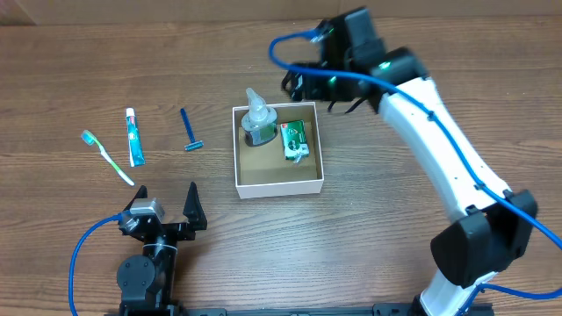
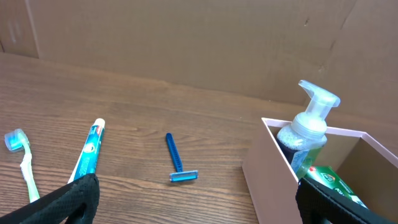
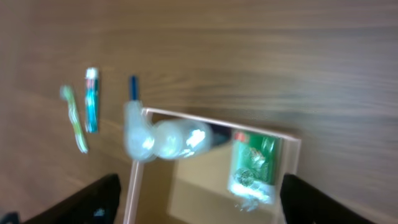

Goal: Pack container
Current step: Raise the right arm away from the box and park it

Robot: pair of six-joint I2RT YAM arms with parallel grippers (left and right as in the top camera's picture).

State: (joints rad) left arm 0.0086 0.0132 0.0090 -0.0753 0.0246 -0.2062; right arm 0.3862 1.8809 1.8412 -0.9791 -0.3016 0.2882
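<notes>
Closest to us, in the bottom corners of the left wrist view, the two dark fingers (image 2: 78, 199) of the left hand (image 1: 165, 200) are standing wide apart and gripping nothing. This hand is held well above the near side of the table (image 1: 70, 70). Ahead of it, three things are lying loose on the wood: a toothbrush (image 1: 107, 158), a tube of toothpaste (image 1: 134, 139) and a blue razor (image 1: 190, 130), all to the left of the box (image 1: 277, 185) and apart from it.

The box is sitting open-topped near the middle of the table. We are seeing a pump bottle (image 2: 309, 127) standing upright in its far left corner, with a green packet (image 1: 294, 140) just beside it on the right. The right wrist view is smeared, so we are only guessing that the packet is lying flat.

The right hand (image 1: 309, 88) is hovering above the table just beyond the far wall of the box, its fingers spread and empty.

We are judging the packing to be partway along, with two things in and three waiting, and neither hand carrying anything. The next move is calling for a hand to go to the loose things. The razor is lying nearest the box, and the left hand looks better placed for it. That hand would need to come down over the thin handle, close on it across its width, and lift it clear of the near wall into the free brown floor at the front.
</notes>
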